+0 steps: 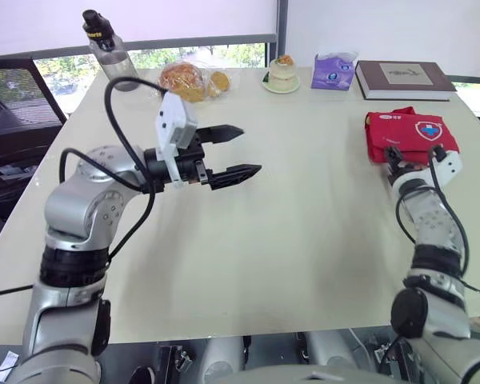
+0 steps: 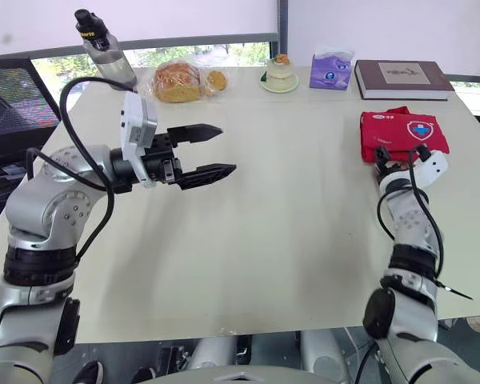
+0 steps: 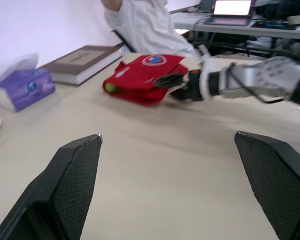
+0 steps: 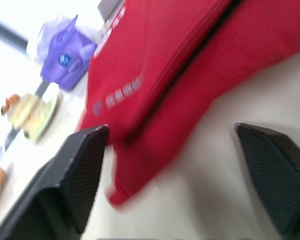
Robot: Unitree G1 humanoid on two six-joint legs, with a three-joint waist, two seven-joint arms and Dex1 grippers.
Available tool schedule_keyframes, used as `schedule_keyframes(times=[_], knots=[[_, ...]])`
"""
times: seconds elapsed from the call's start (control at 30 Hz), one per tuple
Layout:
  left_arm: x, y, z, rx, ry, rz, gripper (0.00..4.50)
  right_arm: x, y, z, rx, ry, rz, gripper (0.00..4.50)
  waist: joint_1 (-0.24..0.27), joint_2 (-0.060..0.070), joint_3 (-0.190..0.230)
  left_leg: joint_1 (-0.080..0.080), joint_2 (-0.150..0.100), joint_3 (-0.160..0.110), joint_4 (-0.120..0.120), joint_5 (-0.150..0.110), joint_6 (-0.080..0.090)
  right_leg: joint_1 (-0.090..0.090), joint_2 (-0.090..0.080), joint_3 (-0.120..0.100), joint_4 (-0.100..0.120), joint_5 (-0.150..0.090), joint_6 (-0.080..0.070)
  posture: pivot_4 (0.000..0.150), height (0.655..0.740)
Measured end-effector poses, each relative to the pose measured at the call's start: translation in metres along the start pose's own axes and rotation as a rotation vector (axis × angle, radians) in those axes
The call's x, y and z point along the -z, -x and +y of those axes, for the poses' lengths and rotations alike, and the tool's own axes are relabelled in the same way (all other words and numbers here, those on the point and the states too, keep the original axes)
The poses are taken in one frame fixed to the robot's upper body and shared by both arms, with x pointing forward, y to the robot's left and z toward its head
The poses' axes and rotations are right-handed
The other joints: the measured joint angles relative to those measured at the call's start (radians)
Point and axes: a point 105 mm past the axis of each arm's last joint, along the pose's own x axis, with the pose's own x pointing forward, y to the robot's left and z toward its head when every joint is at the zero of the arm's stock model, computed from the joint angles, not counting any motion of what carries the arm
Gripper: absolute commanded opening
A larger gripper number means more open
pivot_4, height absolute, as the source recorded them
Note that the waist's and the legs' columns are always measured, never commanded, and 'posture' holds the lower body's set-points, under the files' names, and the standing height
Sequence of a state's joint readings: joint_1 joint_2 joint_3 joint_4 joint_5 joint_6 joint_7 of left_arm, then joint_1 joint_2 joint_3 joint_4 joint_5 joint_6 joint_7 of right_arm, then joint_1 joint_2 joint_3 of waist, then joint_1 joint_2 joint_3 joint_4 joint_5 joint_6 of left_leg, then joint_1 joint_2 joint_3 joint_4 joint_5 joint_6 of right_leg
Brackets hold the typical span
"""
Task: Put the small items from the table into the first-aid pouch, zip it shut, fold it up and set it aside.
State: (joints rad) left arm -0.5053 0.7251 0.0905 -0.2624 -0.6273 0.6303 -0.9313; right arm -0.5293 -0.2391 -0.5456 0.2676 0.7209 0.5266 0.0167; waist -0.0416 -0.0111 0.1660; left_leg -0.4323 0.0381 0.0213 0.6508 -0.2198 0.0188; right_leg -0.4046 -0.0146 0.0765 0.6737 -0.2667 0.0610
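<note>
A red fabric first-aid pouch with a white label and a shield emblem bearing a cross lies folded on the far right part of the pale cream table, near the table's right edge and just in front of a brown hardcover book. The right gripper sits low at the pouch's near edge with its two black fingers spread wide. In the right wrist view the red cloth and a dark zip line running along it fill the space ahead of and between the fingers. They hold nothing, and whether one finger touches the cloth cannot be told. The left gripper is raised above the left-middle of the table, well apart from the pouch and pointing toward the right side. Its jaws are wide open and empty, with bare tabletop showing between them in the left wrist view. Along the far edge of the table stand a clear plastic water bottle with a black cap, a loaf of bread in a transparent bag, a small cream cake on a pale plate and a purple soft pack of tissues, the last just beside the book. Behind the table, the left wrist view shows a person in a white shirt.
</note>
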Motion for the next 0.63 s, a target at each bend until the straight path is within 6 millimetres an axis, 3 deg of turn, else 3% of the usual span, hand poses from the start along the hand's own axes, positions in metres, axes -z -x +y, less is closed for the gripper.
schedule_keyframes(times=[0.03, 0.07, 0.13, 0.23, 0.3, 0.47, 0.63], knots=[[0.014, 0.006, 0.002, -0.035, 0.039, 0.027, 4.50, -0.001, 0.008, -0.005, -0.012, 0.037, 0.009, 4.35, 0.000, 0.000, 0.000, 0.000, 0.000, 0.000, 0.000, 0.000, 0.000, 0.000, 0.000, 0.000, 0.001, 0.000, 0.000, 0.150, 0.7400], [0.034, 0.018, -0.001, -0.117, 0.080, 0.053, 4.50, -0.001, 0.040, -0.002, -0.161, 0.330, 0.064, 4.35, -0.001, -0.001, 0.001, -0.001, 0.000, 0.000, 0.001, 0.000, 0.000, -0.002, 0.000, 0.001, 0.002, 0.000, 0.000, 0.150, 0.7400], [0.053, 0.033, 0.000, -0.209, 0.120, 0.094, 4.50, 0.010, 0.065, -0.010, -0.259, 0.509, 0.145, 4.35, 0.000, 0.001, -0.001, 0.001, 0.000, 0.001, 0.000, 0.000, 0.000, -0.001, -0.001, 0.002, 0.002, -0.001, 0.000, 0.150, 0.7400], [0.092, 0.059, -0.006, -0.354, 0.215, 0.169, 4.50, 0.027, 0.107, -0.032, -0.392, 0.701, 0.282, 4.35, 0.002, 0.001, -0.001, 0.001, 0.000, 0.001, -0.001, 0.000, 0.000, -0.001, -0.001, 0.001, 0.002, -0.003, 0.000, 0.150, 0.7400], [0.109, 0.069, -0.013, -0.400, 0.230, 0.212, 4.50, 0.027, 0.123, -0.036, -0.490, 0.801, 0.324, 4.35, -0.001, 0.000, 0.000, 0.002, 0.000, 0.002, 0.001, 0.000, 0.000, -0.001, -0.001, 0.002, 0.002, -0.003, 0.000, 0.150, 0.7400], [0.124, 0.089, -0.028, -0.463, 0.230, 0.245, 4.50, 0.014, 0.146, -0.028, -0.681, 0.866, 0.310, 4.35, 0.000, -0.005, 0.003, 0.019, 0.002, 0.004, 0.002, 0.000, 0.001, 0.013, -0.004, 0.003, 0.002, -0.006, -0.001, 0.150, 0.7400], [0.131, 0.095, -0.032, -0.488, 0.214, 0.274, 4.50, 0.013, 0.147, -0.024, -0.771, 0.886, 0.295, 4.35, 0.005, -0.007, 0.004, 0.017, 0.003, 0.005, 0.002, -0.001, -0.001, 0.011, -0.014, 0.000, 0.000, -0.005, -0.003, 0.150, 0.7400]])
